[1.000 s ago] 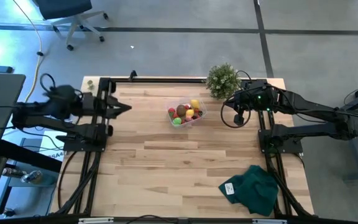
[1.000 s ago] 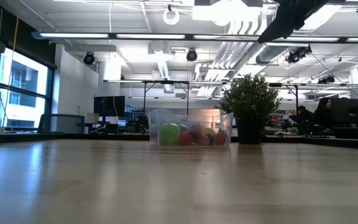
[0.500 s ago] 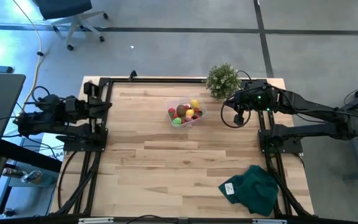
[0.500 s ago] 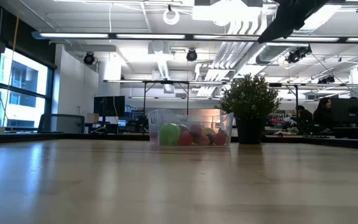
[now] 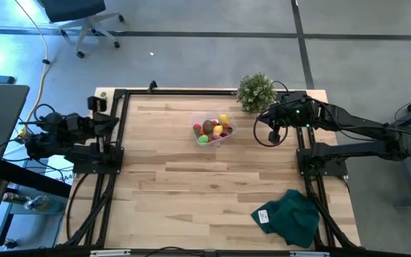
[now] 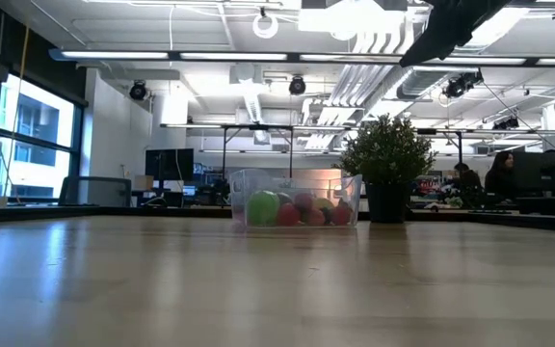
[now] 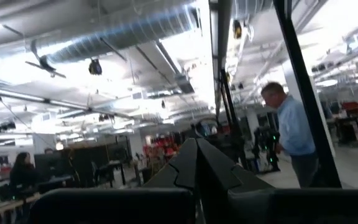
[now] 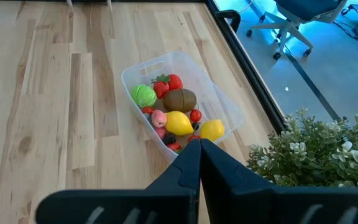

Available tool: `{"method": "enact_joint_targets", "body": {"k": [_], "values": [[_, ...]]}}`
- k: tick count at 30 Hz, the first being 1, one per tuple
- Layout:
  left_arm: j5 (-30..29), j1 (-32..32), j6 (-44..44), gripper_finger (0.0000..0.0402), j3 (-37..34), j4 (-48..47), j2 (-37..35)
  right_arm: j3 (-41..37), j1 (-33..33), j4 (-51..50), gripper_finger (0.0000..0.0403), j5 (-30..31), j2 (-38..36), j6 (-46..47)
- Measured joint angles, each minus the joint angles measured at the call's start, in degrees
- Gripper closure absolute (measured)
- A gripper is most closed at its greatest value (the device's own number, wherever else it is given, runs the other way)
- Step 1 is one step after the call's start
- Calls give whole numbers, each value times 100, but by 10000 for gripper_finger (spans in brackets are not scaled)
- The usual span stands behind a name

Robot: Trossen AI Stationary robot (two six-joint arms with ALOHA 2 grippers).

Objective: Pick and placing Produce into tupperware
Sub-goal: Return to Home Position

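Plastic tupperware point(image 8: 225, 109) sits toward the desk's point(image 5: 191, 185) far side, with all visible produce point(image 8: 180, 99) inside. Both pincers are pressed closed and empty: the left pincer point(image 7: 196, 142) at the desk's left edge, the right pincer point(image 8: 199, 144) near the potted plant point(image 5: 255, 91). A careless right-arm swing could clip that plant or nudge the tupperware.

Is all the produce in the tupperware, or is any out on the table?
In. The produce sits piled inside the tupperware; the high view shows no fruit loose on the table.
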Motion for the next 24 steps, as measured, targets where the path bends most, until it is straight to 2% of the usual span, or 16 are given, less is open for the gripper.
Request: {"method": "enact_joint_targets", "body": {"k": [7, 11, 20, 24], "values": [[0, 0, -147, 401, -9, -558, -208, 0, 0, -2, 402, -2, 0, 0], [0, 0, -245, 401, -339, -385, -202, 0, 0, -2, 402, -1, 0, 1], [46, 0, -553, 401, -1670, 1228, -208, 0, -1, -1, 402, -1, 0, 0], [50, 0, -833, 401, -2178, 1540, -206, 0, 0, -2, 402, -2, 0, 0]]}}
